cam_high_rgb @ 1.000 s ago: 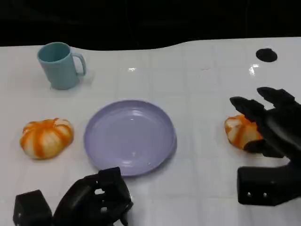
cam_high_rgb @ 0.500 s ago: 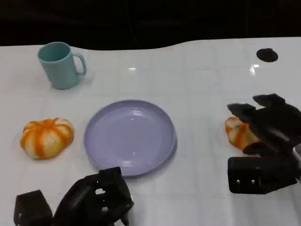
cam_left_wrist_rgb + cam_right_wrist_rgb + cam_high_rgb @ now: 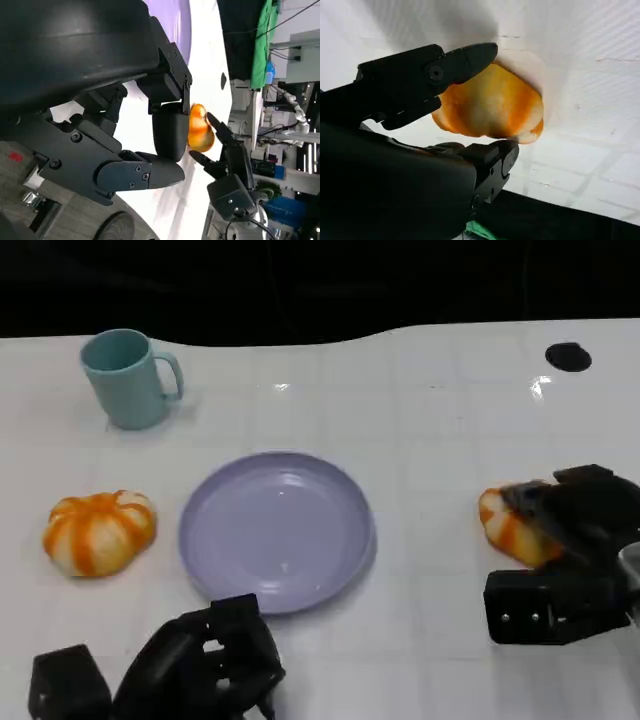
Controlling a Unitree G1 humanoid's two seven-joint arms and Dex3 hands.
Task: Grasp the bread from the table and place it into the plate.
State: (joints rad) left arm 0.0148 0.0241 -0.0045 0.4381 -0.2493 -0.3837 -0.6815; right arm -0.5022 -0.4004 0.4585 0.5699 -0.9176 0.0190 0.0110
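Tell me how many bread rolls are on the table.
2. One orange-striped bread roll lies left of the purple plate; the other bread roll lies right of it, inside the right hand's fingers.

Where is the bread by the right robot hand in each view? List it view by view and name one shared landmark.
Head view: bread at right, partly under the right robot hand, right of the purple plate.
Left wrist view: bread beyond the left robot hand.
Right wrist view: bread at centre, between the black fingers.
Shared landmark: the white table.
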